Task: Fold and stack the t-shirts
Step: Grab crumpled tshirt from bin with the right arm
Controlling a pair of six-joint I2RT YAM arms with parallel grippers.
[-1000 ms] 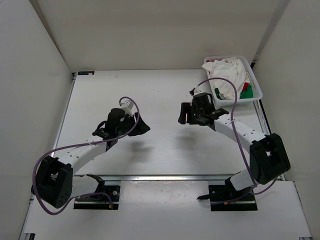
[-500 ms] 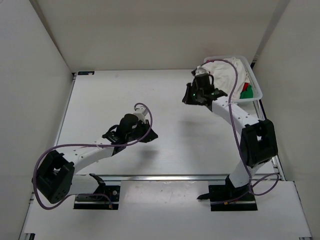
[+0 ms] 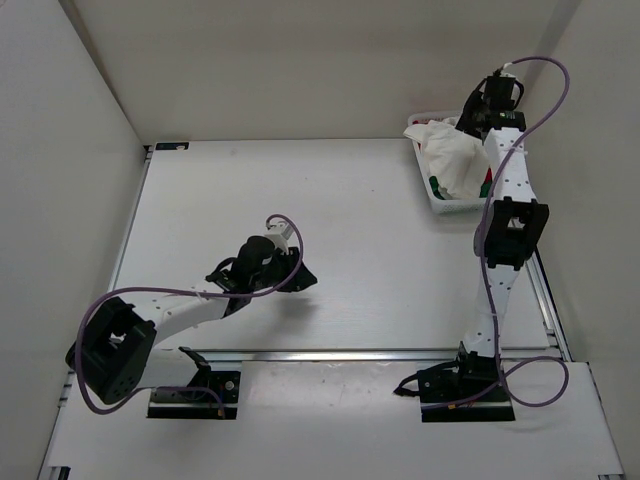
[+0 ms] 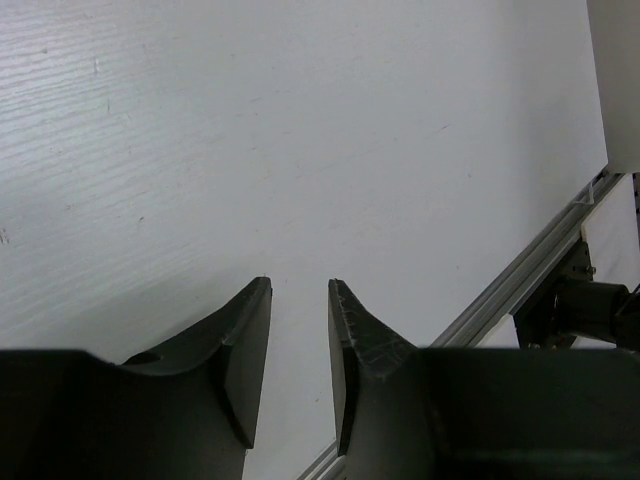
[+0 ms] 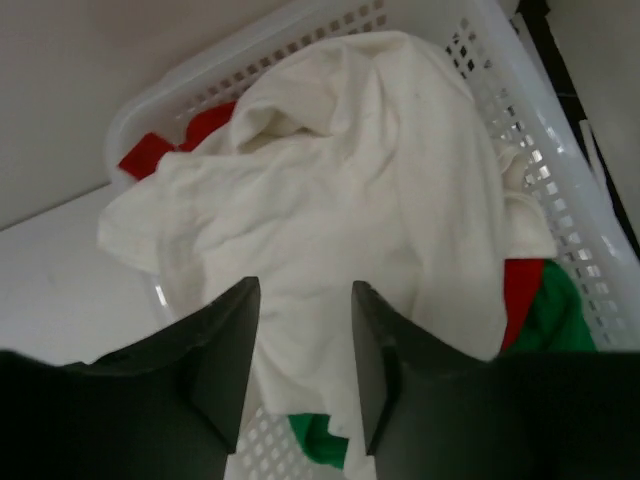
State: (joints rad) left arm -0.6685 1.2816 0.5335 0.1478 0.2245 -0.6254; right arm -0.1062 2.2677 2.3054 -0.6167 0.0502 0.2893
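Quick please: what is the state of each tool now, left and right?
Left tool: open, holds nothing.
Right tool: open, holds nothing, pointed at the white shirt in the basket.

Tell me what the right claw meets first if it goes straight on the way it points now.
Most likely the white t-shirt, heaped on top in the basket: it lies dead ahead of the right claw. How far off is unclear.

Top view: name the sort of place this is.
Probably a robot test cell: white table boxed by bare panels, left arm and right arm bolted at its edge, a basket of t-shirts.
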